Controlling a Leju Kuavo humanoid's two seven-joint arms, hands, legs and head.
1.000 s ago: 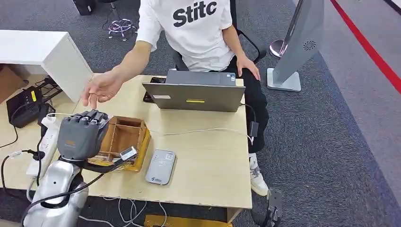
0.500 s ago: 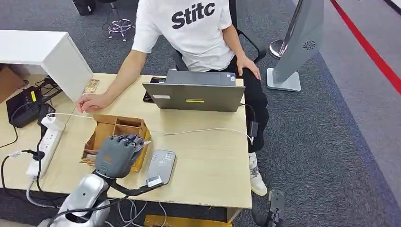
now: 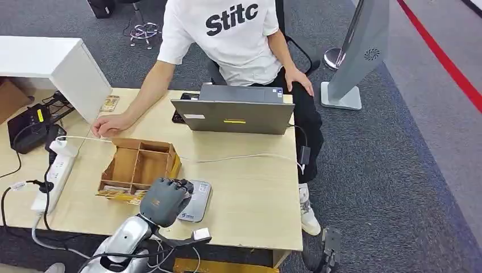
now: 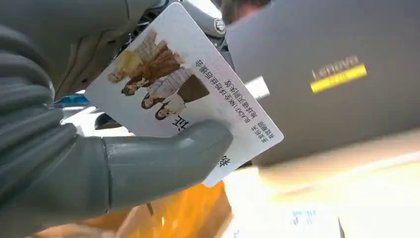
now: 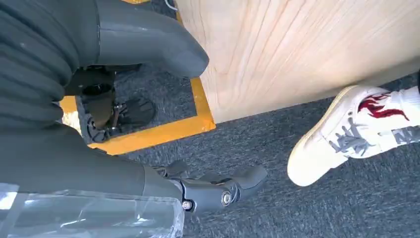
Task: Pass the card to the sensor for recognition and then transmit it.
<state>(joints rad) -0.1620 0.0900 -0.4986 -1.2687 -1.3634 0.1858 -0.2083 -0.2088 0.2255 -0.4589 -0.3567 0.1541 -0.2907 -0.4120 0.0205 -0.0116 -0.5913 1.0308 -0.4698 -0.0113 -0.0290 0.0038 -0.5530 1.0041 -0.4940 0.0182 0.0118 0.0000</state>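
My left hand (image 3: 165,200) hovers at the near left edge of the grey card reader (image 3: 198,200) on the wooden table (image 3: 256,193), partly covering it. In the left wrist view my left hand (image 4: 74,148) pinches a white card (image 4: 183,94) printed with a group of people and text, the thumb pressing its face. My right hand (image 5: 89,148) hangs low beside the table, fingers apart and holding nothing.
A compartmented wooden box (image 3: 136,165) stands just left of the reader. Behind it an open grey laptop (image 3: 239,114) faces a seated person, whose hand (image 3: 108,125) rests on the table. A power strip (image 3: 54,176) lies at the left. A white shoe (image 5: 346,129) is near my right hand.
My left hand has moved right and nearer with the card, from beside the wooden box to the reader. The person's raised hand has come down onto the table.
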